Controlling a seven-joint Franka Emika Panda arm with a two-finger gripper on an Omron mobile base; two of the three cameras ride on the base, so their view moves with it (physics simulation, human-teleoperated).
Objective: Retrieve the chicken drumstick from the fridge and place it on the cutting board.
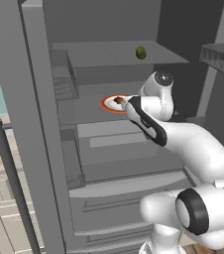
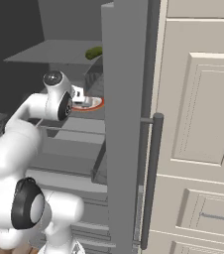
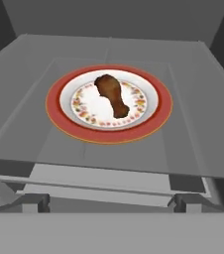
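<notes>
The fridge (image 1: 30, 119) stands open. On its middle shelf (image 3: 193, 149) lies the brown chicken drumstick (image 3: 113, 94), resting on a white plate with a red rim (image 3: 109, 135). In the left base view the drumstick (image 1: 118, 100) shows just past the hand. My gripper (image 3: 111, 203) hovers in front of the shelf edge, short of the plate and slightly above it. It is open, its fingertips (image 3: 34, 202) far apart with nothing between them. In the right base view the gripper (image 2: 83, 100) reaches toward the plate (image 2: 95, 104). The cutting board is out of view.
A small green fruit (image 1: 140, 52) sits on the upper shelf, also seen from the right (image 2: 94, 52). The open fridge doors (image 2: 126, 124) flank the arm on both sides. Door bins (image 1: 64, 82) and lower drawers (image 1: 114, 198) lie below. Cream cabinet panels (image 2: 198, 124) stand at right.
</notes>
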